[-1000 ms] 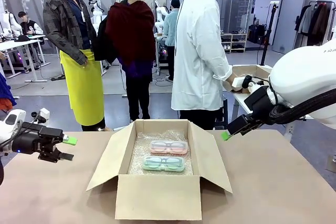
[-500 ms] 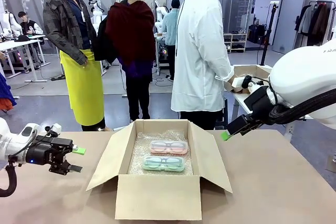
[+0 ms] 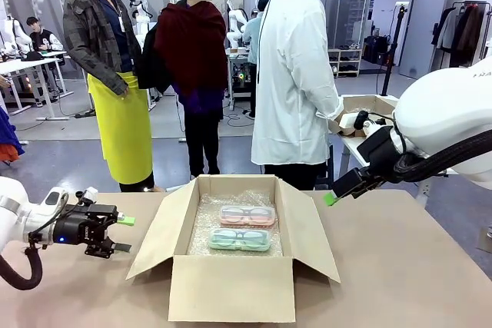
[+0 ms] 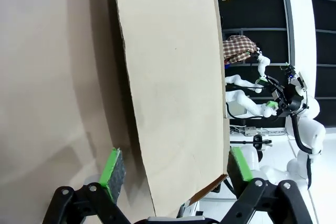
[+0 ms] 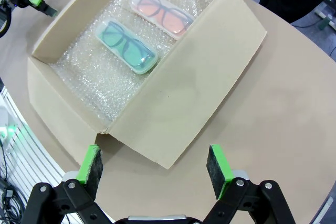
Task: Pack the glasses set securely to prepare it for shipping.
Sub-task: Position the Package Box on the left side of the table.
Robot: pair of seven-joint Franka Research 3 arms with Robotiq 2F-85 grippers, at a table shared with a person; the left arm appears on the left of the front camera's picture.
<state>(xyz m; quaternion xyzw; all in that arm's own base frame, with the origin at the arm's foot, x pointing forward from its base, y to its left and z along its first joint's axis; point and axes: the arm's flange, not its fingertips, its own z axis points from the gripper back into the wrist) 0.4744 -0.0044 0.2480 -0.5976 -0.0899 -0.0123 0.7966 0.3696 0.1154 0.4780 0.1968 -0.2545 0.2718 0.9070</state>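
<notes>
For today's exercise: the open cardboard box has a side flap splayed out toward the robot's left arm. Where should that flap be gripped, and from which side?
Grip the left flap at its free outer edge, coming in from the box's left side. It slopes outward over the table, so its thin edge faces the open left pincer, whose green pads already straddle that edge in the wrist view. That is probably the easiest hold.

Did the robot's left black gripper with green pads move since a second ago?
Yes. The left black gripper with green pads has moved rightward and lower in the front view, closer to the open brown cardboard box's left flap. It is open.
</notes>
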